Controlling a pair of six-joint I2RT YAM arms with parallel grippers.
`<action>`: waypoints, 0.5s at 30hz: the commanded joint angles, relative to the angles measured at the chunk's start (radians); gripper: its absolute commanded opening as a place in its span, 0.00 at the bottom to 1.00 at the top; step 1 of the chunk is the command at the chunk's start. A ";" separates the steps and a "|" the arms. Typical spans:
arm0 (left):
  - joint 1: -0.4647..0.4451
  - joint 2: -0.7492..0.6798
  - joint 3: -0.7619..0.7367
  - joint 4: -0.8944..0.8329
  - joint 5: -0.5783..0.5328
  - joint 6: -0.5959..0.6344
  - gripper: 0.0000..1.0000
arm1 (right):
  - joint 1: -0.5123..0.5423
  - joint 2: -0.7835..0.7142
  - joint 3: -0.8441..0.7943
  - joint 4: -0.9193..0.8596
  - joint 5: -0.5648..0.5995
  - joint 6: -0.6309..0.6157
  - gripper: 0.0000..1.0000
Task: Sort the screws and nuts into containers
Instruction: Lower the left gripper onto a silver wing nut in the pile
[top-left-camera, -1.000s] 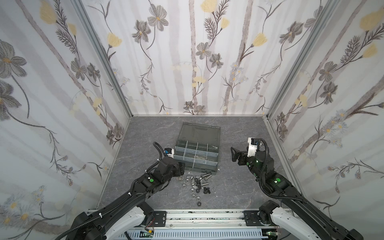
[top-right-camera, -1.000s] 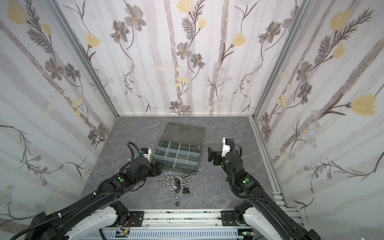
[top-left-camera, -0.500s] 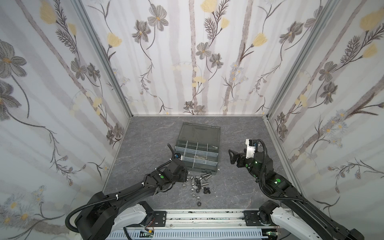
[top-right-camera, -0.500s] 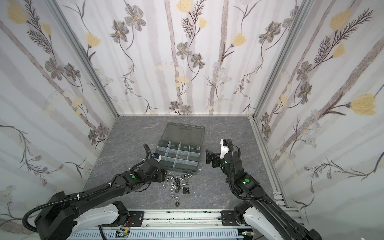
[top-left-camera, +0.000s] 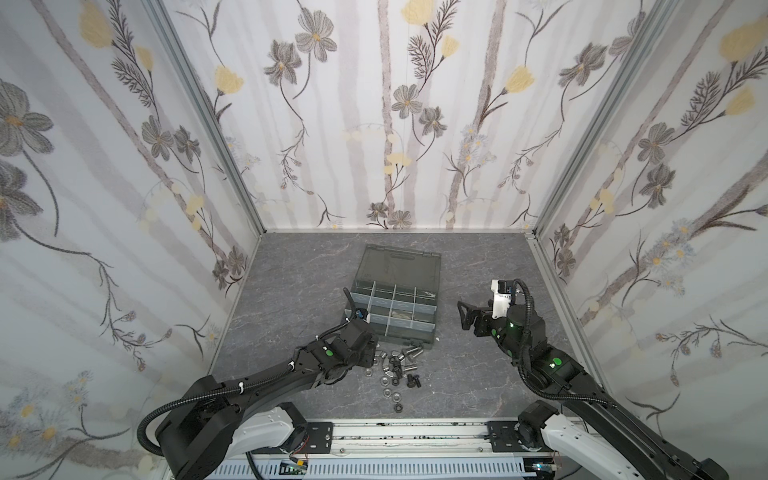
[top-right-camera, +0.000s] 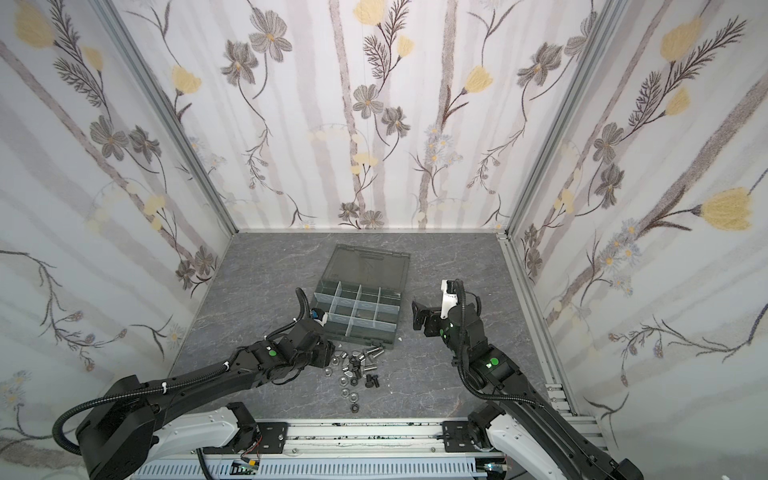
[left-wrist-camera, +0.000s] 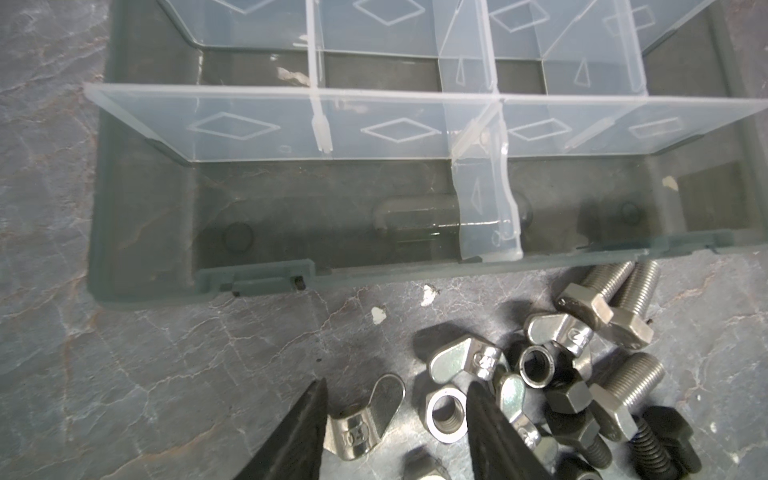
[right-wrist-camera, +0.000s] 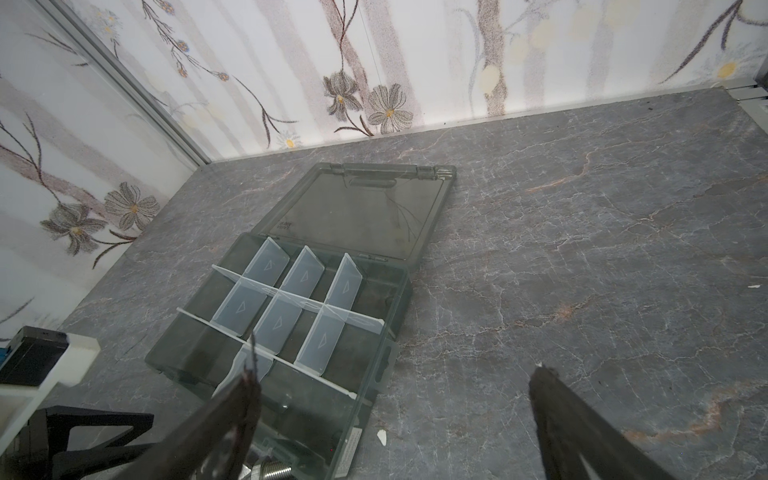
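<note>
As left wrist alone shows, wing nut (left-wrist-camera: 365, 420) between jaws

On my left wrist feed the frame edge cuts off the left gripper (left-wrist-camera: 397, 386) behind its fingertips and clips a black screw (left-wrist-camera: 652, 446). In both top views the nuts (top-left-camera: 386, 380) are too small for me to tell apart.

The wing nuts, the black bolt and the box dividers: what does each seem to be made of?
Wing nuts: probably plated or stainless steel, bright silver with sharp highlights. Black bolt: likely steel with a matt black coating, threads dull. Dividers: clear, slightly frosted plastic; the box shows through them.
</note>
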 joint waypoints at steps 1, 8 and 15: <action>-0.001 0.040 0.018 -0.002 0.035 0.039 0.55 | 0.002 -0.004 -0.006 0.005 -0.005 0.014 1.00; -0.001 0.102 0.029 -0.005 0.021 0.013 0.53 | 0.002 -0.038 -0.025 0.006 0.004 0.027 1.00; -0.002 0.154 0.047 -0.024 -0.016 -0.009 0.48 | 0.001 -0.049 -0.040 0.014 0.008 0.038 1.00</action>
